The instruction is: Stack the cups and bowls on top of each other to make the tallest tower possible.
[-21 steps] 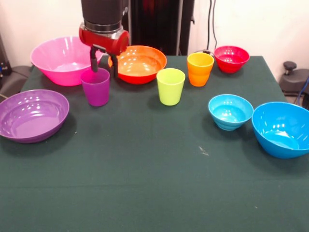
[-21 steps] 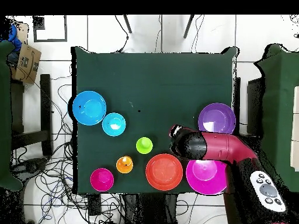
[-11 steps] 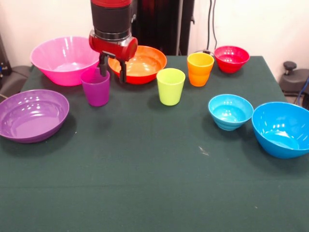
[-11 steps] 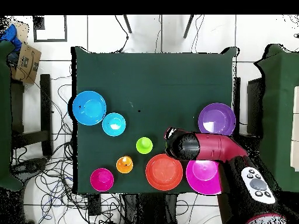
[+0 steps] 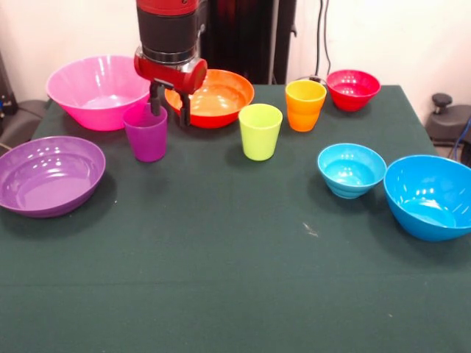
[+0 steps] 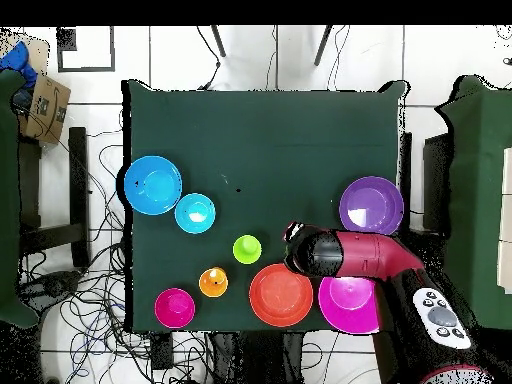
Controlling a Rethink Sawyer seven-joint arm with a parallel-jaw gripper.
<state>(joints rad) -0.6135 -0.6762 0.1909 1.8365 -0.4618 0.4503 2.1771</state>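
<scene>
— Shifted slightly since half a second ago, the gripper [image 5: 168, 110] is now seen a touch nearer the purple cup [image 5: 146, 133]; nothing else on the bench [image 5: 243, 243] has been moved.

— How are the fingers [image 5: 155, 99] held?

— They are spread. One is lowered at the cup's rim, apparently inside its mouth, the other [image 5: 184, 110] is hung outside, to the cup's right in the front view. Nothing is pinched between them.

— And where are the task's things placed?

— All stand singly; nothing is stacked. The purple cup is set upright in front of the big pink bowl [image 5: 96, 90] and the orange bowl [image 5: 213, 96], with the shallow purple bowl [image 5: 45, 174] beside it at the bench's left edge. The lime green cup [image 5: 260, 131] and orange cup [image 5: 305, 104] are placed further right, the small red bowl [image 5: 353, 89] at the far corner. The small light blue bowl [image 5: 351, 169] is seen just beside the big blue bowl [image 5: 430, 195].

— From overhead?

— The arm [image 6: 365, 255] is laid across the pink bowl [image 6: 350, 305], and the purple cup is hidden under it.
</scene>
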